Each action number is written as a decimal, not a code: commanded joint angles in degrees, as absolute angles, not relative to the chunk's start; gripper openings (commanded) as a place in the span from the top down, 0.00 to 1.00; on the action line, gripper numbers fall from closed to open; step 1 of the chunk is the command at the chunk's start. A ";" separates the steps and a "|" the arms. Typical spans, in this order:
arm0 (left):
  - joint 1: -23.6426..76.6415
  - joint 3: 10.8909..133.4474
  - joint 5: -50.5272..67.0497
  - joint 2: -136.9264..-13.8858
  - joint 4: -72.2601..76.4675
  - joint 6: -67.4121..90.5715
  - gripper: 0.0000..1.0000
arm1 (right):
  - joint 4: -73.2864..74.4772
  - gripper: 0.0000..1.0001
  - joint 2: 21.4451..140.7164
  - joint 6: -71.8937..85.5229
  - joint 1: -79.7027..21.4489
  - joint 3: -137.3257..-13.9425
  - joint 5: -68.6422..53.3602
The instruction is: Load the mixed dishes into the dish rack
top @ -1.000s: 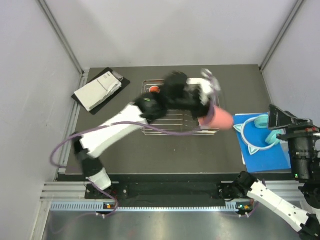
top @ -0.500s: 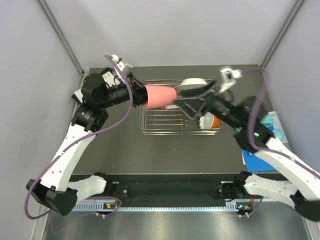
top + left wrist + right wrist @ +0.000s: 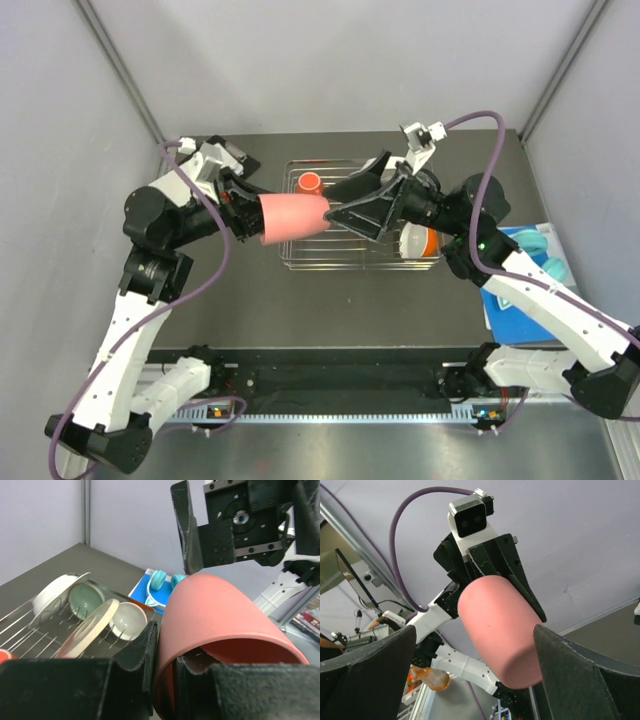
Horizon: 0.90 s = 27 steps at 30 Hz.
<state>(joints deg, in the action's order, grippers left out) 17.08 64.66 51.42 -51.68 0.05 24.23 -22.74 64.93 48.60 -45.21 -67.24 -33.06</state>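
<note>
Handover pose: left hand (image 3: 250, 216) gripped the cup (image 3: 292, 214) by its rim, offering its base to the wide-open right hand (image 3: 333, 207), apparently for transfer, rack (image 3: 330, 256) beneath both.

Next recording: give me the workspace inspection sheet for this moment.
Surface: dark table, wire rack toward its back.
Job's things: cup held sideways above the rack's left end; mug, bowl and plate in the rack.
Clutter: headphones on a blue mat, right side.
Hands: left hand shut on the cup's rim; right hand open, astride its closed end.
Cables: a purple cable loops off each arm.
Surroundings: plain grey walls.
</note>
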 commanded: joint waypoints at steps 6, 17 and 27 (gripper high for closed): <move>15.91 63.37 54.40 -50.89 13.80 35.68 1.00 | -22.48 0.00 64.59 47.37 -45.61 -64.95 -33.49; 16.08 62.41 53.97 -53.17 16.87 38.14 1.00 | -32.78 0.00 69.26 52.99 -45.62 -63.89 -34.36; 16.08 58.54 51.95 -54.23 19.25 38.76 1.00 | -45.61 0.15 74.97 62.31 -45.62 -63.72 -35.68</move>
